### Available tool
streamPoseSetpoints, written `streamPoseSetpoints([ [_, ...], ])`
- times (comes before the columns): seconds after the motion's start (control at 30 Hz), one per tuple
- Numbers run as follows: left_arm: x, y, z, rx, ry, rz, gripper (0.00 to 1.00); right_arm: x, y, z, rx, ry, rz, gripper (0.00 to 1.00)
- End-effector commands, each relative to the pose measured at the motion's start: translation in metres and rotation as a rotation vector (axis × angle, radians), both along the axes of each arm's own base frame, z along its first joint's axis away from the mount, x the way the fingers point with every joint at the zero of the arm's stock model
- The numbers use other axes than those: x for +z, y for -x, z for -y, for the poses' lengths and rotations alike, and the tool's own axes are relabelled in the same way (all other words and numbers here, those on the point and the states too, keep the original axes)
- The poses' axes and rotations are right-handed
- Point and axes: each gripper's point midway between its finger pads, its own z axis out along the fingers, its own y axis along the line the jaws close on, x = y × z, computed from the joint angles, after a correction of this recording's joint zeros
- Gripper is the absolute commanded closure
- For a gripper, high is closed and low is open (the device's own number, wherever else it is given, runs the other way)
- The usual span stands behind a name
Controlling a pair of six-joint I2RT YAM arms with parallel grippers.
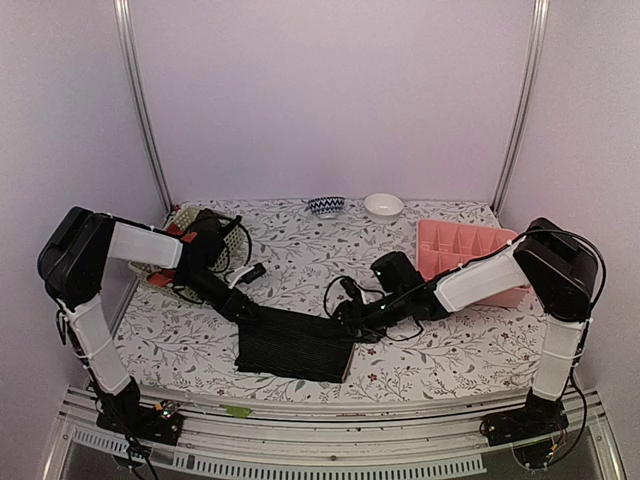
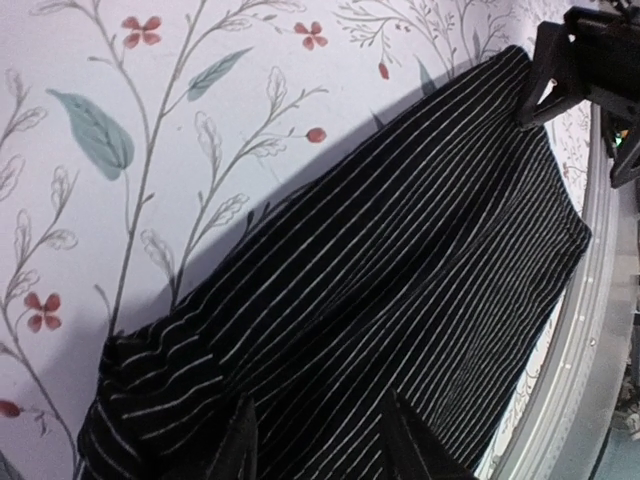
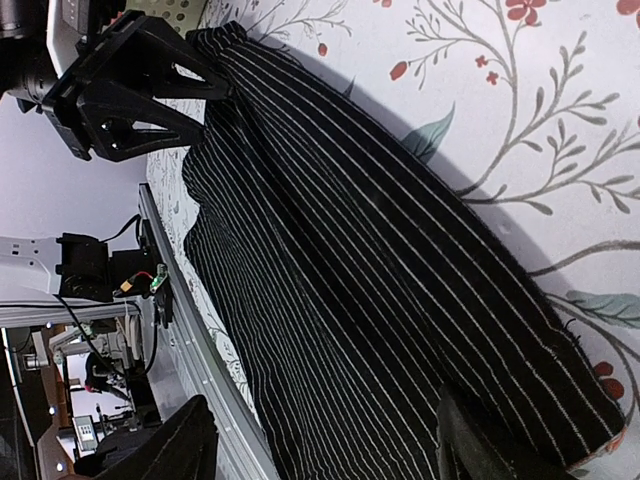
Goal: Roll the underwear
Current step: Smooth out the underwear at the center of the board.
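Note:
The black ribbed underwear (image 1: 295, 345) lies spread flat near the table's front edge. My left gripper (image 1: 245, 308) is at its far left corner. In the left wrist view this gripper (image 2: 318, 394) is part open at the striped cloth (image 2: 400, 250). My right gripper (image 1: 357, 322) is at the far right corner. In the right wrist view it (image 3: 323, 393) stands wide open over the cloth's edge (image 3: 380, 280), holding nothing. A red-orange underwear (image 1: 165, 272) lies in the basket at the left.
A pale green perforated basket (image 1: 232, 242) stands at the left behind my left arm. A pink divided tray (image 1: 445, 248) sits at the right. Two small bowls (image 1: 326, 206) (image 1: 383, 206) stand at the back. The metal front rail (image 1: 350, 415) runs just past the cloth.

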Motion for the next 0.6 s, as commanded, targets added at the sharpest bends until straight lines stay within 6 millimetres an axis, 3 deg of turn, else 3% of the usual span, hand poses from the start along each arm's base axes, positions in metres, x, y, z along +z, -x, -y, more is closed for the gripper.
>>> streamPoseSetpoints([
  [0.0,0.002,0.003,-0.025,0.036,-0.061,0.034,0.55,-0.029,0.024,0.03,-0.029,0.163,-0.102,0.24],
  [0.1,0.032,0.008,-0.014,-0.052,0.02,0.153,0.51,0.001,0.015,0.019,-0.01,0.122,0.003,0.25],
  [0.2,0.062,0.019,-0.003,-0.152,0.057,0.288,0.5,0.045,0.013,-0.001,0.039,0.051,0.127,0.25],
  [0.3,0.079,0.035,0.006,-0.256,0.049,0.426,0.51,0.072,0.019,-0.02,0.118,0.052,0.244,0.28],
  [0.4,0.079,0.058,0.02,-0.364,0.029,0.502,0.55,0.061,0.034,-0.029,0.196,0.12,0.254,0.38],
  [0.47,0.07,0.071,0.027,-0.411,0.0,0.507,0.58,0.041,0.047,-0.031,0.246,0.177,0.232,0.47],
  [0.57,0.051,0.082,0.028,-0.449,-0.055,0.523,0.63,0.028,0.06,-0.041,0.297,0.201,0.225,0.58],
])
